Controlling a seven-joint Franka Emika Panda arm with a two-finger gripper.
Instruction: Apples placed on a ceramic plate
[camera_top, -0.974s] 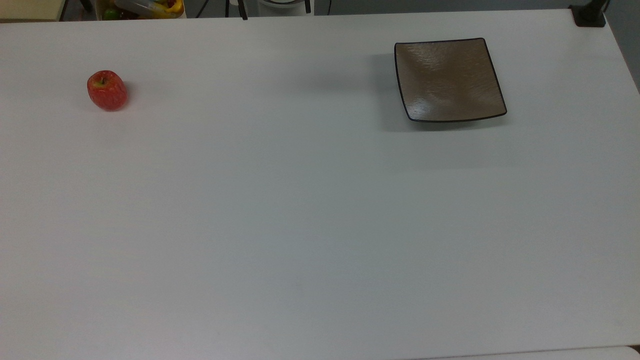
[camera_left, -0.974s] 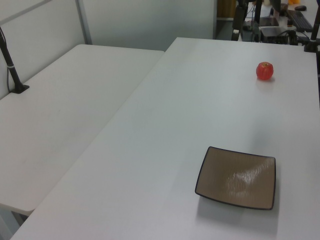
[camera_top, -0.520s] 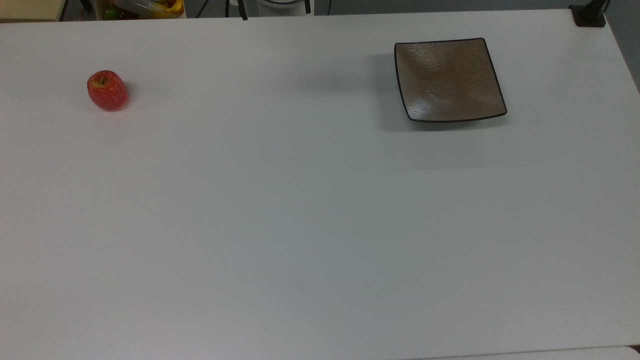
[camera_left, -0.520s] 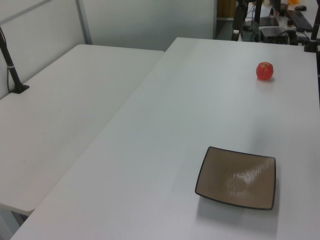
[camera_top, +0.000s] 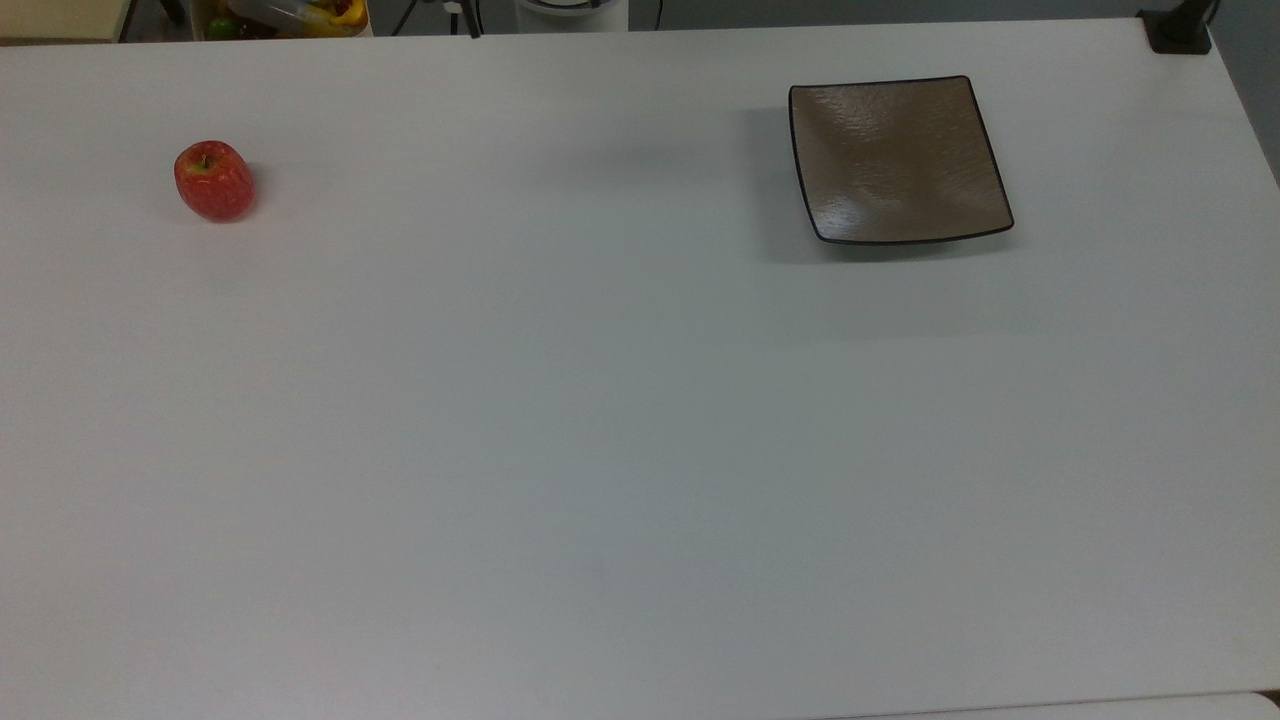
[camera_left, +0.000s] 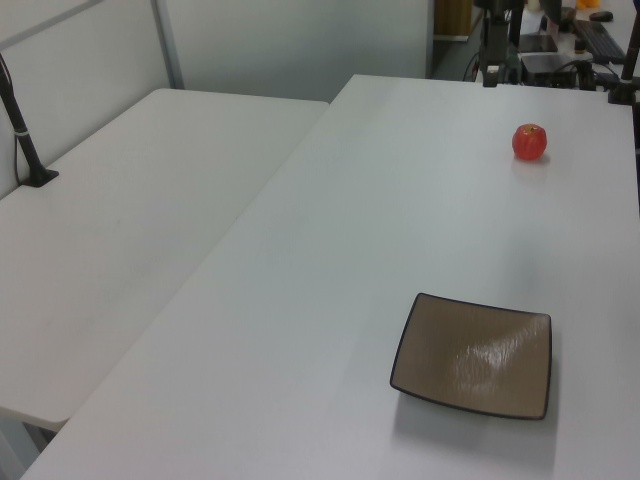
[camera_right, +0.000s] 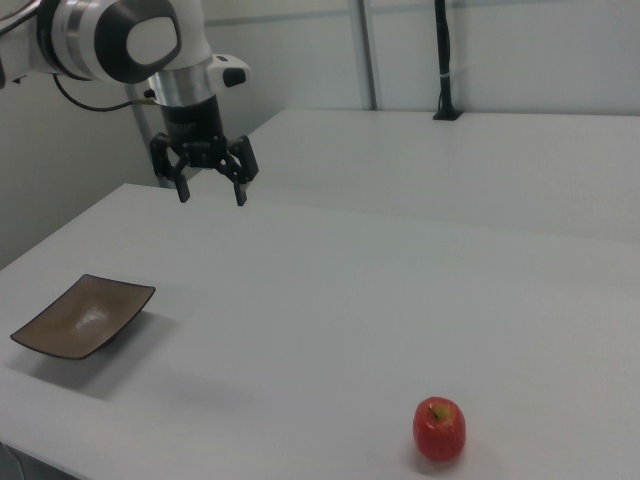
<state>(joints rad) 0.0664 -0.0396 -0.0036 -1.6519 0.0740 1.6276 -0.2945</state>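
In the right view my claw (camera_right: 211, 192) hangs spread and empty above the bench (camera_right: 330, 300), near the ceramic plate (camera_right: 82, 316), which holds nothing. The apple (camera_right: 440, 428) sits well apart at the right view's right. I should cross over and descend centred, straddling its widest part.

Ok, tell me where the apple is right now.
The apple sits on the white table near the top view's left edge, far from the ceramic plate at the top view's upper right.
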